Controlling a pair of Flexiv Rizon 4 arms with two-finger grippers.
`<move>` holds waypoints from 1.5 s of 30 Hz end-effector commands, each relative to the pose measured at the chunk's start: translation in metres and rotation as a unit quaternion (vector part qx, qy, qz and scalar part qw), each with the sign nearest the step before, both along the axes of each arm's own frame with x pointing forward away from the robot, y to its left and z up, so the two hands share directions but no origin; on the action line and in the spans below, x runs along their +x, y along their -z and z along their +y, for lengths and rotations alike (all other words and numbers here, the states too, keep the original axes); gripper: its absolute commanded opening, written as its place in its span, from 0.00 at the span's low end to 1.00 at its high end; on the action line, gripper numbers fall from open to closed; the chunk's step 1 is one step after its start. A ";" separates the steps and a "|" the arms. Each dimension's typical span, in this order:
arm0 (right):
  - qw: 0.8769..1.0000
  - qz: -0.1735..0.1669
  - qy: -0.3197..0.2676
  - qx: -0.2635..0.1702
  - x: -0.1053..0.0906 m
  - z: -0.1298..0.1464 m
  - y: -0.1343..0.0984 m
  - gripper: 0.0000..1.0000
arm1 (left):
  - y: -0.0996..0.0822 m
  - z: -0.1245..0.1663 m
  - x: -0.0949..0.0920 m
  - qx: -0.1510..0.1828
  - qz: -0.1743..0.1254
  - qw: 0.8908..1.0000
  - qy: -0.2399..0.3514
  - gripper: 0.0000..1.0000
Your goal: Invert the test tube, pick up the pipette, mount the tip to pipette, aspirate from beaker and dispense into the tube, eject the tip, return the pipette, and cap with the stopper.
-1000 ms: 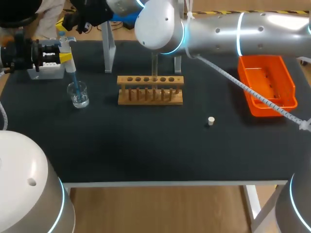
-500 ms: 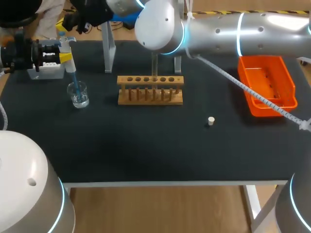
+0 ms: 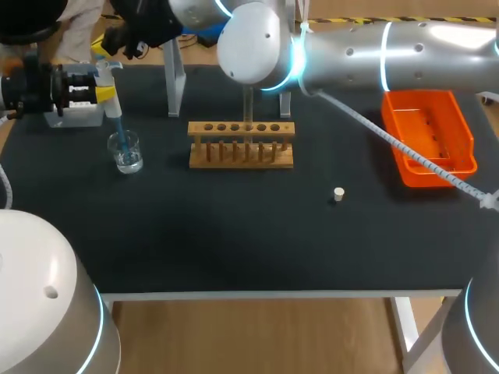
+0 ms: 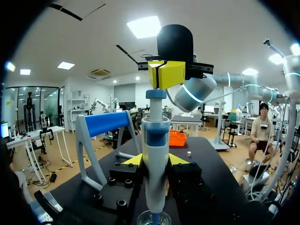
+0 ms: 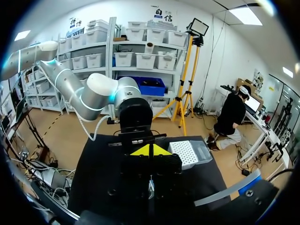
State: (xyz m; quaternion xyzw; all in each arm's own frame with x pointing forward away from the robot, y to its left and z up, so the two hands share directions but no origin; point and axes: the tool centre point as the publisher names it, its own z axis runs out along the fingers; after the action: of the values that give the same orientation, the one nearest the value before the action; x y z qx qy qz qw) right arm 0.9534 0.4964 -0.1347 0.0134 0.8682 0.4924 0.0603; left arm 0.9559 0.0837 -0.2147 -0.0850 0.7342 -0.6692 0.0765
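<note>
Gripping the pipette (image 4: 155, 140) upright between both fingers, the left gripper (image 4: 155, 161) holds its tip (image 3: 118, 134) inside the beaker (image 3: 125, 152). The left wrist view shows the right gripper (image 4: 166, 74), fingers closed together, on the pipette's top, straight above the beaker.

Head cam high rear; wrist cams opposite across pipette (image 4: 155, 154).

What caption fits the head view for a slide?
Left gripper holds the pipette tip-down in the beaker; right gripper at the pipette's top.
</note>
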 end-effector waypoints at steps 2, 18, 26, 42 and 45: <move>1.000 0.002 0.001 -0.005 0.000 -0.001 0.003 0.00 | -0.003 -0.001 0.000 -0.001 -0.001 1.000 -0.002 0.00; 1.000 0.008 -0.002 -0.012 -0.004 -0.002 0.011 0.00 | -0.003 -0.001 0.000 -0.001 -0.001 1.000 -0.002 0.00; 1.000 0.012 -0.004 -0.016 -0.005 -0.002 0.017 0.00 | -0.003 -0.001 0.000 -0.001 -0.001 1.000 -0.002 0.00; 0.999 0.020 -0.005 -0.025 -0.009 -0.004 0.029 0.00 | -0.003 -0.001 0.000 -0.001 -0.001 1.000 -0.002 0.00; 0.999 0.021 -0.006 -0.027 -0.009 -0.004 0.030 0.00 | -0.003 -0.001 0.000 -0.001 -0.001 1.000 -0.002 0.00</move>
State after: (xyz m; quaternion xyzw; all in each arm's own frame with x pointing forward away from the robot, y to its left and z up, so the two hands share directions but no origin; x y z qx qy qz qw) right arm 0.9449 0.4920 -0.1586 0.0169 0.8804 0.4722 0.0404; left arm 0.9547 0.0836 -0.2184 -0.0848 0.7344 -0.6690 0.0768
